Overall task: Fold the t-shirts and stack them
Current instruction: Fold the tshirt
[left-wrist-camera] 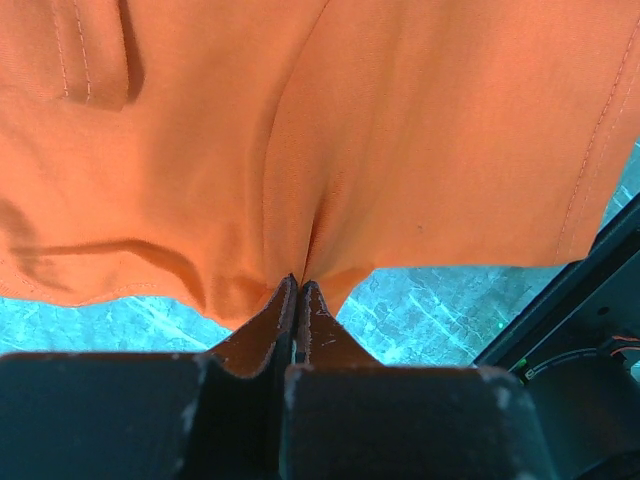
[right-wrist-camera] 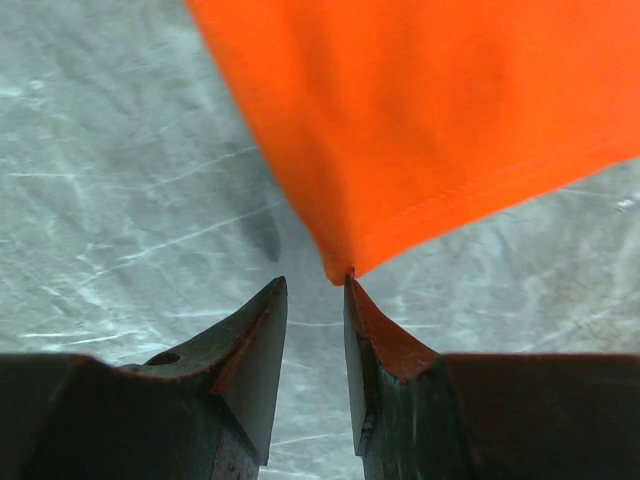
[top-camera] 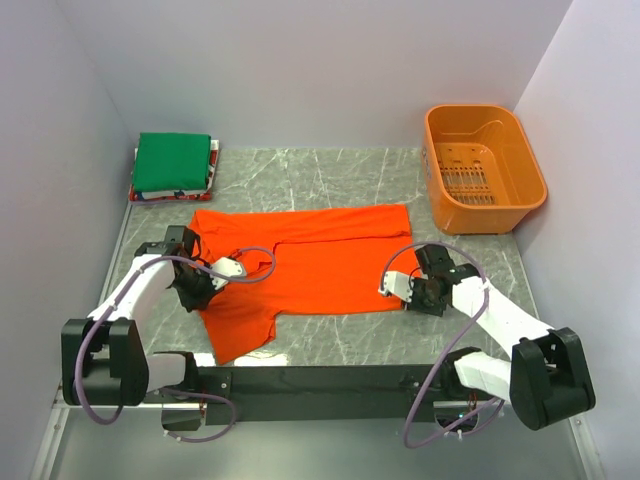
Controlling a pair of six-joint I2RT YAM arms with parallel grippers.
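Observation:
A bright orange-red t-shirt (top-camera: 320, 262) lies spread across the middle of the marble table, one sleeve trailing toward the near edge. My left gripper (top-camera: 197, 290) sits at the shirt's left side. In the left wrist view this gripper (left-wrist-camera: 298, 285) is shut, with a fold of the orange cloth (left-wrist-camera: 350, 130) pinched at its tips. My right gripper (top-camera: 412, 297) is at the shirt's near right corner. In the right wrist view it (right-wrist-camera: 315, 285) stands open, and the corner of the shirt (right-wrist-camera: 430, 120) just touches one fingertip (right-wrist-camera: 352, 290). A folded green t-shirt (top-camera: 172, 162) tops a stack of thinner white and red folded shirts (top-camera: 170, 196) at the back left.
A rigid orange plastic basket (top-camera: 485, 165) stands at the back right corner, beside the right wall. Grey walls close in the table (top-camera: 330, 175) on the left, back and right. A black bar (top-camera: 320, 380) joins the arm bases along the near edge.

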